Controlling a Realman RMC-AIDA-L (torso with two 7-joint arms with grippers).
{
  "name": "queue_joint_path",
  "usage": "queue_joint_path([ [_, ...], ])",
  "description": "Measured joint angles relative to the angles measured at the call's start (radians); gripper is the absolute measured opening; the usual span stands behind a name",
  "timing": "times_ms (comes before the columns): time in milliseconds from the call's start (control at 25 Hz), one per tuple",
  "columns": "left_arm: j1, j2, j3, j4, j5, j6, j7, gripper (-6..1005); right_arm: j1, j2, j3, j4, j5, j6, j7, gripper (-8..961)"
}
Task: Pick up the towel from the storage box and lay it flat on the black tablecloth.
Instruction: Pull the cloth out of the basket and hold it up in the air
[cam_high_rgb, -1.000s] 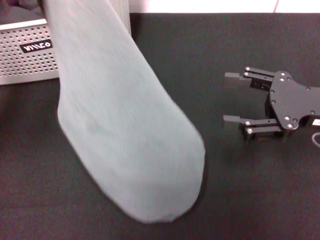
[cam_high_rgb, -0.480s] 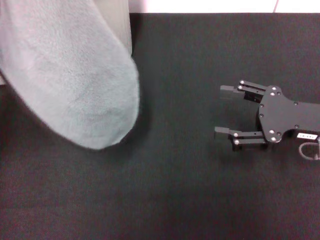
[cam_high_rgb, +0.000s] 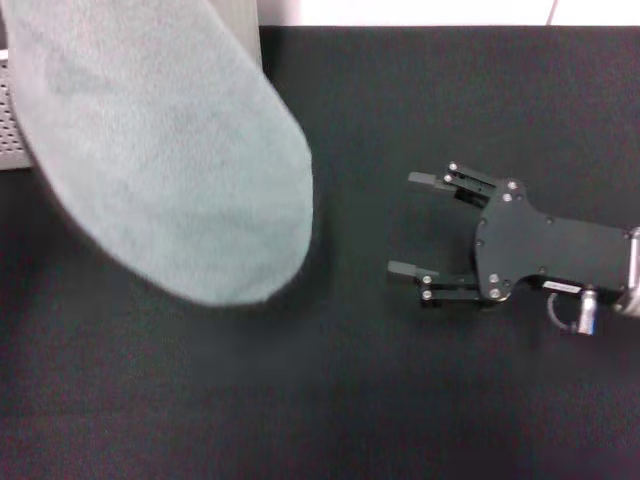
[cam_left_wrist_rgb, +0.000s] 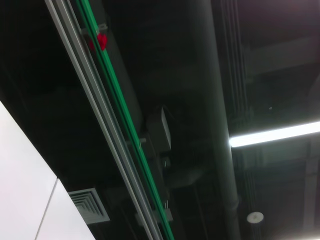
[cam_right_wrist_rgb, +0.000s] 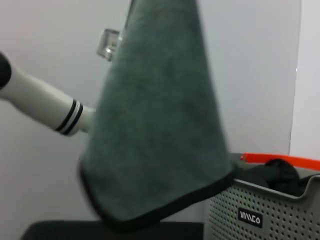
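Note:
The towel (cam_high_rgb: 170, 150) hangs in the air at the left of the head view, grey-green face showing, its lower end above the black tablecloth (cam_high_rgb: 330, 400). In the right wrist view the towel (cam_right_wrist_rgb: 160, 125) shows a dark edge trim and hangs in front of my white left arm (cam_right_wrist_rgb: 40, 102). It hangs from my left gripper, whose fingers are hidden by the cloth. The storage box (cam_right_wrist_rgb: 265, 215) stands behind it; only a strip of its perforated wall (cam_high_rgb: 8, 120) shows in the head view. My right gripper (cam_high_rgb: 405, 223) is open and empty, low over the tablecloth, to the right of the towel.
Dark cloth and an orange strip (cam_right_wrist_rgb: 280, 161) show at the box's top. A white wall lies behind the table. The left wrist view shows only the ceiling, with a green rail (cam_left_wrist_rgb: 125, 125) and a lamp.
The hanging towel has swung up and to the left, then drifted slightly back right. My right gripper has moved left across the tablecloth toward the towel, still open.

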Motion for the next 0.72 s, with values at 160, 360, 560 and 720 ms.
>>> queue_joint_path([
  [160, -0.017, -0.002, 0.001, -0.001, -0.001, -0.015, 0.012, 16, -0.015, 0.000, -0.211, -0.014, 0.206, -0.100, -0.142, 869],
  [360, -0.036, -0.004, 0.006, -0.002, -0.001, -0.056, 0.028, 16, -0.041, 0.000, -0.411, -0.095, 0.396, -0.242, -0.298, 868],
  [560, -0.060, -0.006, 0.007, -0.010, -0.003, -0.077, 0.048, 17, -0.084, 0.000, -0.577, -0.239, 0.538, -0.465, -0.462, 868],
  [720, -0.085, -0.006, 0.007, -0.025, -0.014, -0.080, 0.051, 18, -0.089, -0.001, -0.638, -0.308, 0.581, -0.561, -0.518, 868],
])
